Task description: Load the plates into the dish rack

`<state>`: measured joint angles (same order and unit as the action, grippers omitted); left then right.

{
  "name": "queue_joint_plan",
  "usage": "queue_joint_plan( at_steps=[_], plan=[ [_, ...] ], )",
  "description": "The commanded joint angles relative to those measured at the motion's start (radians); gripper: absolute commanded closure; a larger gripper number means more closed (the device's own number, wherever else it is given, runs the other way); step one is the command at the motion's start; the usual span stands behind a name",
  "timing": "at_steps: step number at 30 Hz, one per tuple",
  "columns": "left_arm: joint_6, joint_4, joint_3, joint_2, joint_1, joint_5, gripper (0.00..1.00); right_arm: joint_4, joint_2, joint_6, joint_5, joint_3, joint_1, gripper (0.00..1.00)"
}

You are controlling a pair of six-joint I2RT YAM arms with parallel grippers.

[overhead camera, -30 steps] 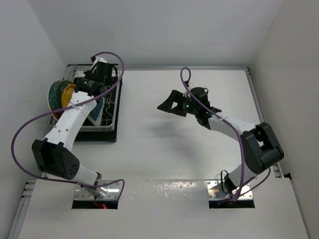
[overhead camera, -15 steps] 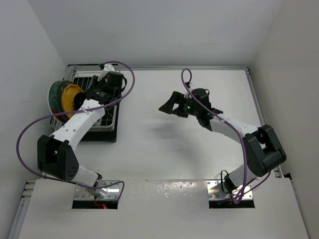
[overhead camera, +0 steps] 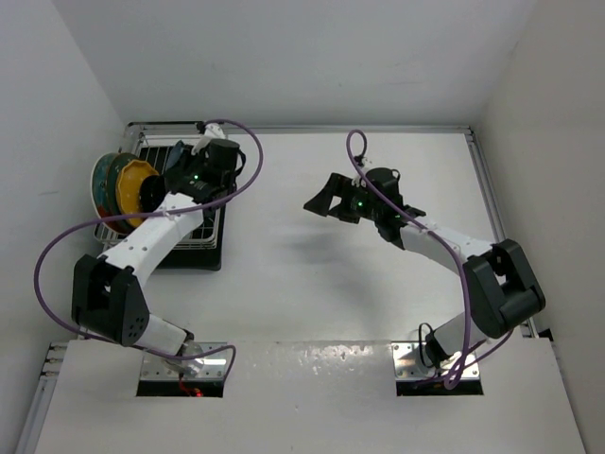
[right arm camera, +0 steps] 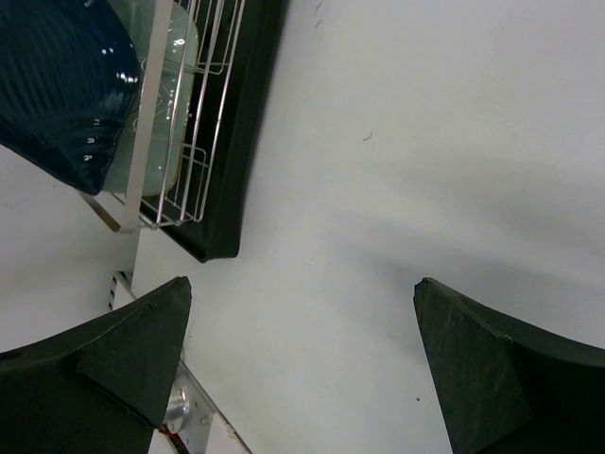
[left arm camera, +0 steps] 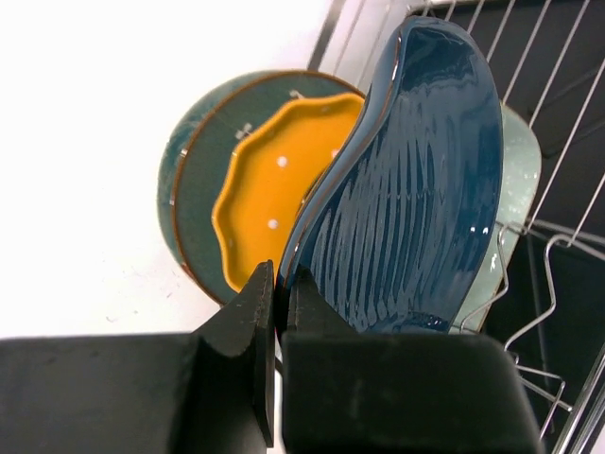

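1. The left gripper (left arm camera: 281, 303) is pinched shut on the bottom rim of the dark blue leaf plate (left arm camera: 406, 189). The plate stands on edge, with its long axis running straight up and away from the fingertips.
2. It's over the dish rack (overhead camera: 156, 151), so I'd guess the next move is lowering it into a slot. That looks tight, since the mint tray (left arm camera: 518, 180) sits just behind it.
3. The right gripper (right arm camera: 302, 284) has its fingers wide apart and holds nothing. It hangs over the bare table (overhead camera: 312, 274), well apart from the rack, so this is the left arm's job.
4. The left wrist view shows the grip, plus the yellow scalloped plate (left arm camera: 274, 180) in front of the grey-teal plate (left arm camera: 194, 180). From the top the arm hides most of that (typical). The right wrist view catches the rack's near corner.
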<state>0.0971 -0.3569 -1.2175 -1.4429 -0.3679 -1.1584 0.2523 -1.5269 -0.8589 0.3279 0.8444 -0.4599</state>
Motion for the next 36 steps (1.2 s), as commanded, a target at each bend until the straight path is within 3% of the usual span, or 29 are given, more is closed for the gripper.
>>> queue_joint_plan(
  at_steps=[1, 10, 17, 28, 31, 34, 35, 36],
  plan=[
    [0.059, 0.114, 0.041, 0.053, 0.007, -0.103, 1.0, 0.027, 0.037, 0.015, -0.009, -0.005, 0.004, 0.0],
    [0.053, 0.167, 0.162, 0.062, 0.055, -0.034, 1.0, 0.03, 0.057, 0.018, -0.004, -0.025, 0.023, 0.0],
    [-0.17, -0.029, 0.153, 0.033, 0.098, 0.164, 1.0, 0.033, 0.071, 0.012, -0.004, -0.042, 0.029, 0.0],
    [-0.273, -0.128, 0.173, 0.024, 0.109, 0.368, 1.0, 0.03, 0.082, 0.011, -0.006, -0.051, 0.035, 0.0],
    [-0.273, -0.128, 0.185, 0.024, 0.109, 0.368, 1.0, 0.03, 0.08, 0.011, -0.006, -0.051, 0.035, 0.0],
    [-0.273, -0.157, 0.176, 0.001, 0.109, 0.368, 0.85, 0.03, 0.08, 0.011, -0.007, -0.051, 0.037, 0.0],
    [-0.273, -0.168, 0.176, 0.001, 0.119, 0.38, 0.76, 0.028, 0.079, 0.012, -0.007, -0.051, 0.036, 0.0],
    [-0.273, -0.178, 0.15, -0.01, 0.119, 0.381, 0.74, 0.028, 0.079, 0.012, -0.006, -0.051, 0.035, 0.0]
  ],
)
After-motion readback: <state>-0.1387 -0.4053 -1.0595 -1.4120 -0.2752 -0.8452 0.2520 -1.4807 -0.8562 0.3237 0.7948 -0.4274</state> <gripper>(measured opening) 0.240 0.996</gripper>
